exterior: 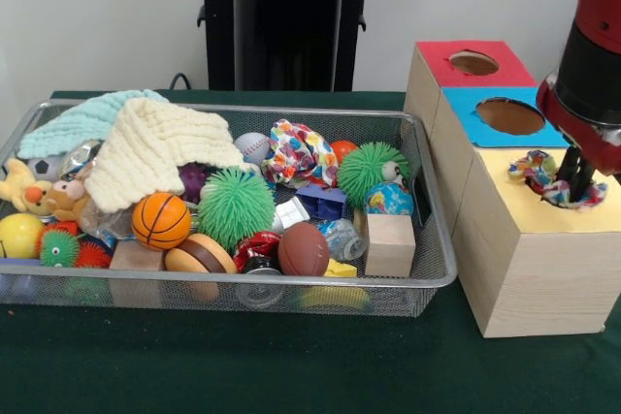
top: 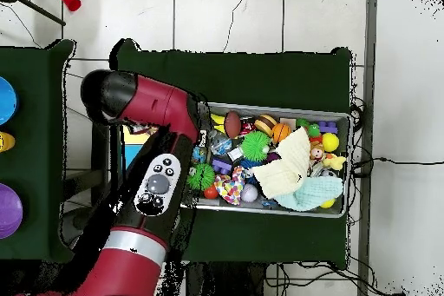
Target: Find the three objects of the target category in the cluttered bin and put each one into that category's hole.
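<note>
Patterned cloth scrunchie sits bunched at the yellow-topped box's hole, pinched by the gripper, which should open only once centred over the opening so the cloth drops through, while another scrunchie waits in the bin.

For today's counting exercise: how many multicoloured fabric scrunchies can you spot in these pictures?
2. One scrunchie lies in the wire bin beside the baseball; a second scrunchie sits at the yellow box's hole. More may hide under the cloths.
</note>
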